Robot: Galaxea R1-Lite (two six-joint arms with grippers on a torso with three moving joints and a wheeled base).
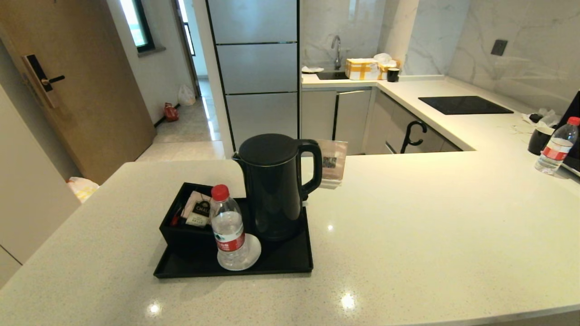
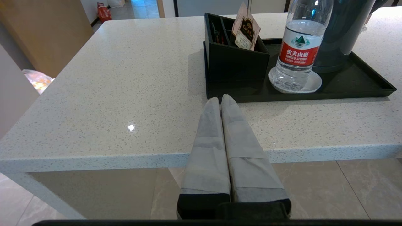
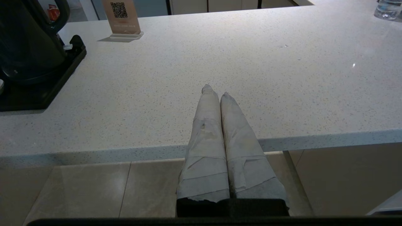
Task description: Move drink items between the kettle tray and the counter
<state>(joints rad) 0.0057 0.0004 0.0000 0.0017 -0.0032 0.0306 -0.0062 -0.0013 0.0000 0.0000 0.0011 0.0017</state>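
From my left wrist camera, the left claw (image 2: pixel 220 99) hangs off the near edge of the pale speckled stone table (image 2: pixel 125 94), its wrapped fingers pressed together on nothing, tips pointing at the flat black rectangular tray (image 2: pixel 361 89). My right wrist camera shows the right claw (image 3: pixel 216 91) posed the same way, fingers together, aimed over bare table. Neither arm appears in the head view.

In the head view the tray sits left of centre, carrying the tall black electric kettle with loop handle (image 1: pixel 274 185) and, in front of it, the small clear water bottle with red cap and red label (image 1: pixel 226 228) standing on a round white coaster (image 1: pixel 251 253). A black square box holding tea sachets (image 1: pixel 186 217) is just beside the bottle.

The left wrist view cuts off the bottle's cap and most of the kettle. The right wrist view catches only the kettle's lower body and handle. The head view shows a second, similar bottle (image 1: pixel 556 146) at the right edge.
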